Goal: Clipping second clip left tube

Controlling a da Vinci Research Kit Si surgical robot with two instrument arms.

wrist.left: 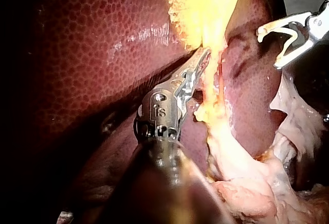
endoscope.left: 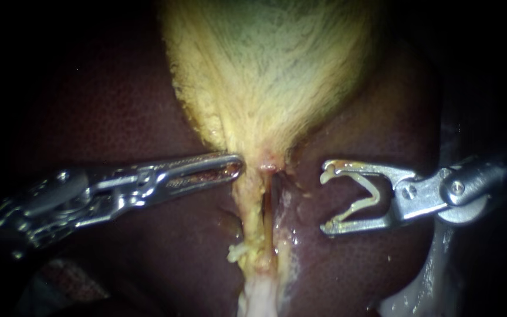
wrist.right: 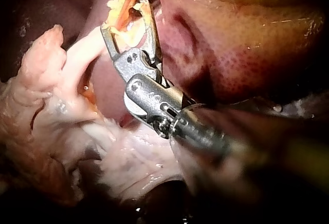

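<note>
Left instrument: I am bringing my slender silver left instrument in from the left. Its long slotted jaws are lying together, and their tip is touching the edge of the yellow tissue just under the gallbladder's neck.
Right instrument: I am holding my steel right instrument to the right of the neck. Its jaws are standing wide apart and gripping the pale V-shaped clip between them, its mouth facing the tubes.
Left tube: the yellow, fat-coated left tube is running down from the neck, just below my left instrument's tip. It is lying clear of the clip, which is hovering near it without touching.
Neighbouring strand: a thin reddish tube is lying just beside the left tube, on the clip's side.
Gallbladder: the yellow-green tapering gallbladder is hanging above both instruments.
Liver: the dark maroon mottled liver is lying beneath everything.
</note>
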